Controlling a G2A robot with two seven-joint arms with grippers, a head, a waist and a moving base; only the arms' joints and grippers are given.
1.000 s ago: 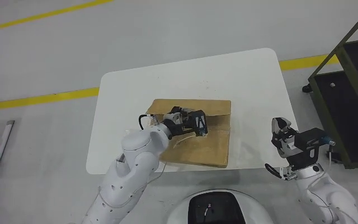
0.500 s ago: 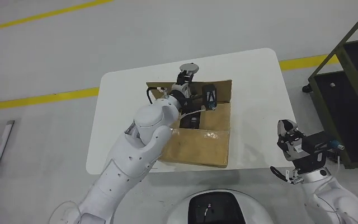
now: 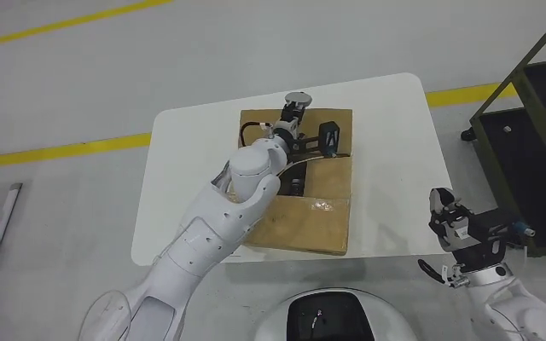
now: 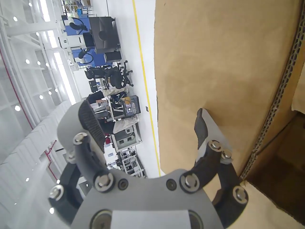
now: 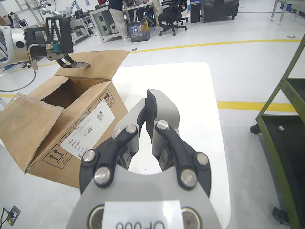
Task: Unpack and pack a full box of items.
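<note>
Box opening, far flap engaged. The left tool is spread wide and holds nothing. One finger lies against the flap. The other finger is clear past its side edge, which runs lengthwise along the fingers.

From this tool the box lies below and back toward the wrist, its opening just behind the fingertips. What is inside cannot be made out. The left arm is much the nearer, so reaching in likely falls to it once the flap is folded fully outward.

The right tool is nearly closed and empty, well apart from the box, which lies to its left across the white worktop. A green cart stands just beside this tool, on pale flooring with yellow lines.
</note>
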